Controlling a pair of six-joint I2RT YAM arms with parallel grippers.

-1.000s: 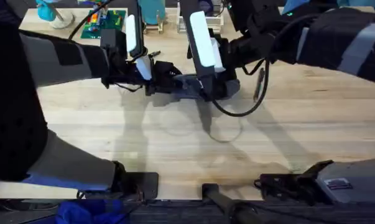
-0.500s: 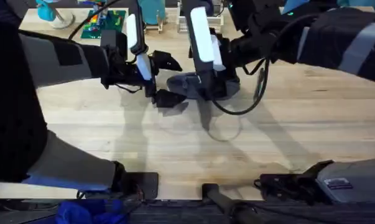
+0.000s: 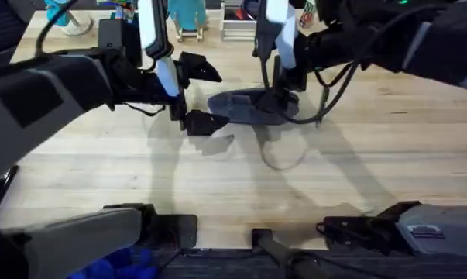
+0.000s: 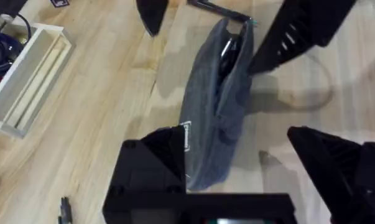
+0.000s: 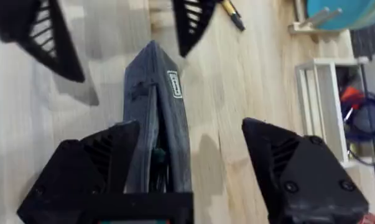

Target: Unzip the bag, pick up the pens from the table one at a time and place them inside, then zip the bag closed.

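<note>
- One bag [image 3: 252,107], grey-blue, lies on the table [image 3: 233,182] at upper centre of the overhead view; its far end is hidden under the right arm.
- Left gripper [image 3: 200,97]: fingers spread wide, just left of the bag's near end, nothing between them.
- Right gripper [image 5: 190,168]: fingers spread, straddling the bag's end in the right wrist view; contact cannot be judged.
- Dark contents show in the bag's open slit [image 4: 227,50]; too small to identify.
- One yellow pen [image 5: 231,14], cut off at the right wrist view's top edge.
</note>
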